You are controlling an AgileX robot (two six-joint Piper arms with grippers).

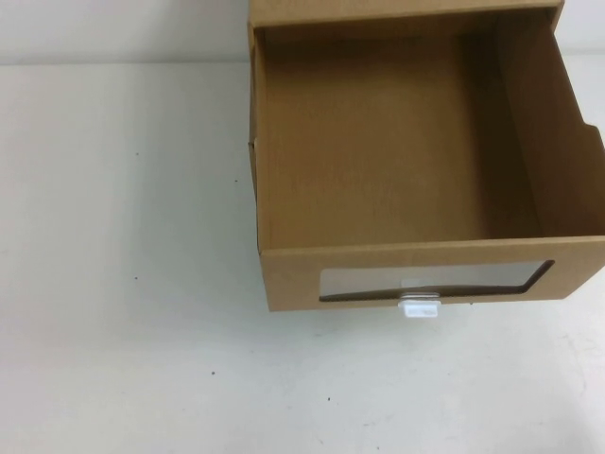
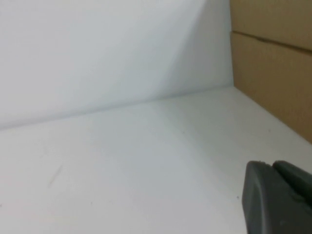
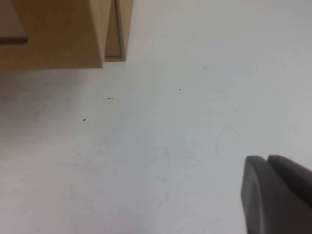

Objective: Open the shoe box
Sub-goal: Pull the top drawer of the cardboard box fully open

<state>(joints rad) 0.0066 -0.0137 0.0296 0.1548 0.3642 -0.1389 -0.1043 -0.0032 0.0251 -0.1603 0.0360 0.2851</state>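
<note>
The brown cardboard shoe box (image 1: 435, 257) stands at the back right of the white table (image 1: 123, 284) in the high view. Its drawer is slid out toward me and its inside (image 1: 388, 151) is bare. The front panel has a clear window (image 1: 435, 280) with a small white pull tab (image 1: 419, 306) below it. Neither arm shows in the high view. My left gripper (image 2: 270, 165) is shut and holds nothing, low over the table, with the box's side (image 2: 273, 68) beyond it. My right gripper (image 3: 267, 158) is also shut and empty, apart from the box corner (image 3: 53, 34).
The box's outer sleeve (image 1: 406, 9) sits against the pale back wall (image 1: 113, 28). White tabletop stretches to the left of the box and in front of it, marked only by a few dark specks (image 1: 136, 277).
</note>
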